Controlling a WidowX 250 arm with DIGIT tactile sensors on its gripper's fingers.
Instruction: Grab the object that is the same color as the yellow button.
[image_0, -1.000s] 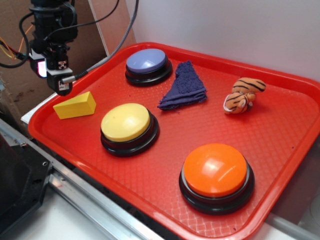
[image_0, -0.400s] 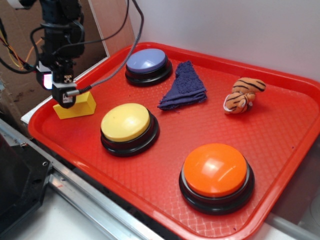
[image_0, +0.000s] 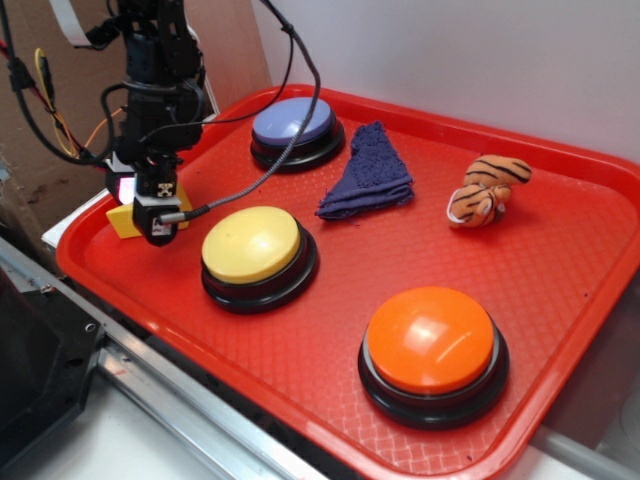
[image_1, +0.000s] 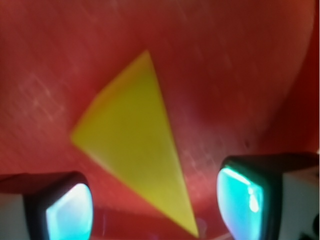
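The end effector (image_1: 150, 205) is wide open over the yellow wedge block (image_1: 132, 145), so go straight down, then squeeze its flat sides.

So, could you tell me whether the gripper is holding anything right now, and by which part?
Nothing is held: the gripper is open, jaws apart astride the yellow wedge.

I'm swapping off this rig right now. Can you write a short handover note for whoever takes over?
End effector: open, low over the yellow wedge, fingers either side of its narrow end, not yet closed.
Wedge lies on the red tray at its left edge, beside the yellow button.
Done: approach and alignment.
Left: close on the wedge and lift.
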